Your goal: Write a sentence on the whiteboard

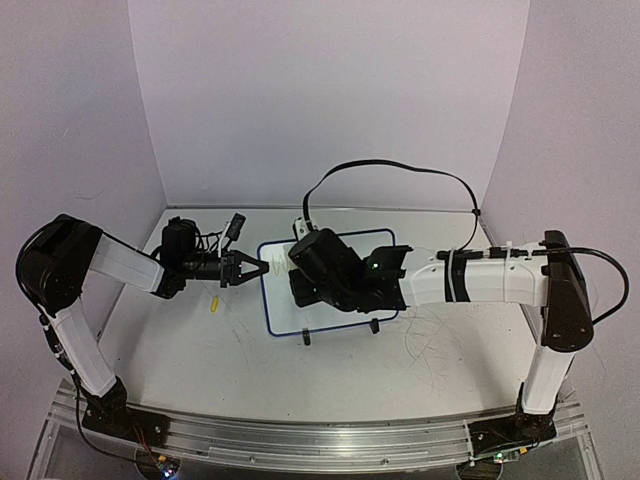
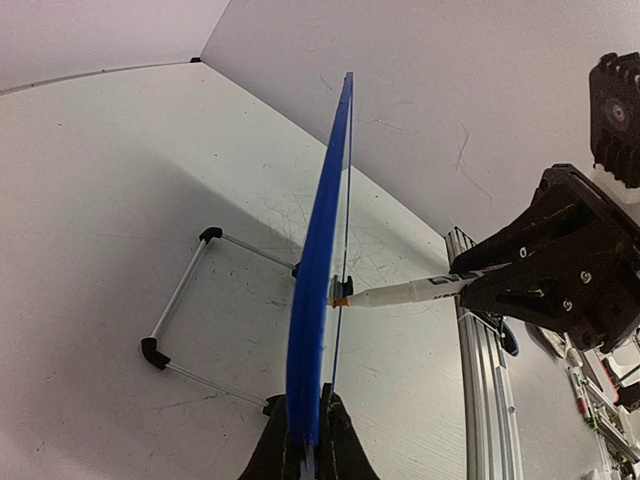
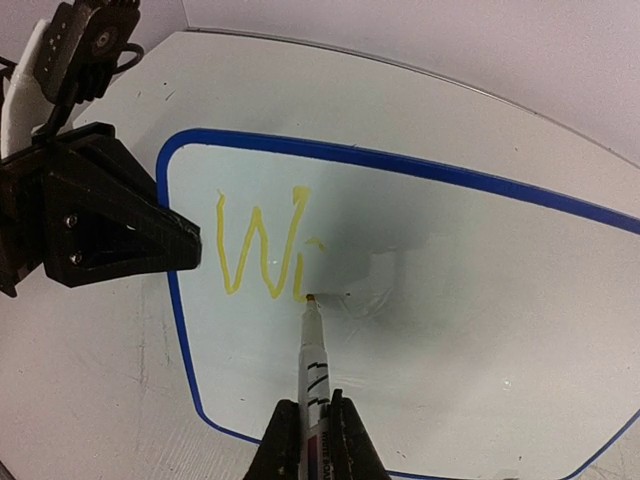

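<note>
Risk: marker (image 3: 313, 355) clamped in R end effector (image 3: 312, 425), pressing hard, could shift whiteboard (image 3: 470, 300) pinched by L end effector (image 2: 306, 440), skewing sentence (image 3: 262, 250).

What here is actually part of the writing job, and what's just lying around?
In use: whiteboard; yellow letters "Wi" on it; marker, tip at the board, in the right arm's jaws; left arm's jaws, clamped on the board's frame.
Lying about: small yellow piece on the table, perhaps a cap; black cable looped behind; grey scribbles on the tabletop.
</note>
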